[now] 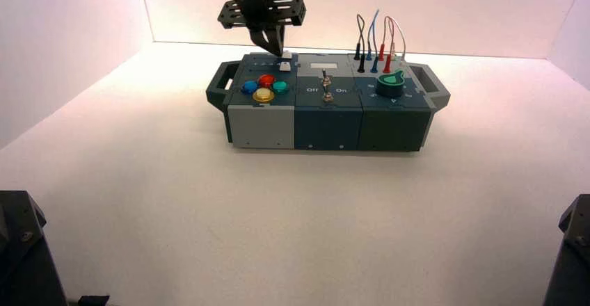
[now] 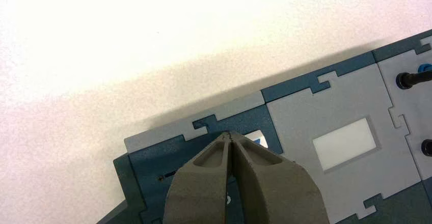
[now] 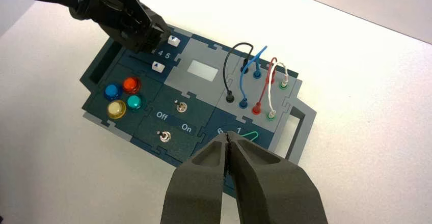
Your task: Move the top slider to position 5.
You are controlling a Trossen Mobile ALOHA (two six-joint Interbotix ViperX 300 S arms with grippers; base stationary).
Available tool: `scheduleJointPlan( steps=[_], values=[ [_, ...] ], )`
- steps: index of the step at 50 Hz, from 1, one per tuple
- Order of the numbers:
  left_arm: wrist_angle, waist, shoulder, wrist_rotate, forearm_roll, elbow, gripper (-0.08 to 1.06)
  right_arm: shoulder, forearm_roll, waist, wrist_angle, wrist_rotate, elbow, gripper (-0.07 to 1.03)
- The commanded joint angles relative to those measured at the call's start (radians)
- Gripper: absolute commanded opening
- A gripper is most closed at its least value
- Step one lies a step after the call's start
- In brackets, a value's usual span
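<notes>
Fingers of the left gripper [image 1: 273,42] are pressing closed, tips sitting just beside the top slider [image 3: 173,41] at upper centre-left.

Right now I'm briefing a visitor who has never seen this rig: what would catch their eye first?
Probably the left gripper, fingers shut, tip down at the back left corner of the box, beside the top slider, which sits by the printed 5. Next, the cluster of coloured round buttons at front left and the looped wires at the back right.
</notes>
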Motion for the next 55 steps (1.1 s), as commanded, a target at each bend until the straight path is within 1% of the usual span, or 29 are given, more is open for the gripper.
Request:
scheduleJointPlan(
  steps=[1,5,21,37,39,45,55],
  values=[
    [-0.002,-0.017,-0.021,-0.005,-0.002,-0.023,-0.03,-0.012,0.002,0.003,-0.002,-0.002,-0.023,-0.02],
    [0.009,-0.017,-0.025,-0.005,0.000,-0.025,-0.03,-0.014,0.002,0.003,0.009,-0.002,-0.023,-0.02],
    [0.114,-0.015,-0.089,-0.005,0.000,-0.021,-0.03,-0.038,0.003,0.003,0.060,0.000,-0.028,-0.02],
    [0.190,-0.017,-0.175,0.006,0.009,-0.017,-0.03,-0.063,-0.002,0.003,0.063,0.000,-0.017,-0.02],
    [0.233,-0.015,-0.193,0.006,0.008,-0.015,-0.03,-0.066,-0.009,0.003,0.064,-0.002,-0.012,-0.02],
    [0.264,-0.015,-0.216,0.006,0.009,0.000,-0.03,-0.067,-0.012,0.003,0.067,0.000,-0.005,-0.02],
    [0.262,-0.017,-0.262,0.006,0.009,0.051,-0.03,-0.067,-0.011,0.003,0.064,-0.002,0.023,-0.02]
  ],
)
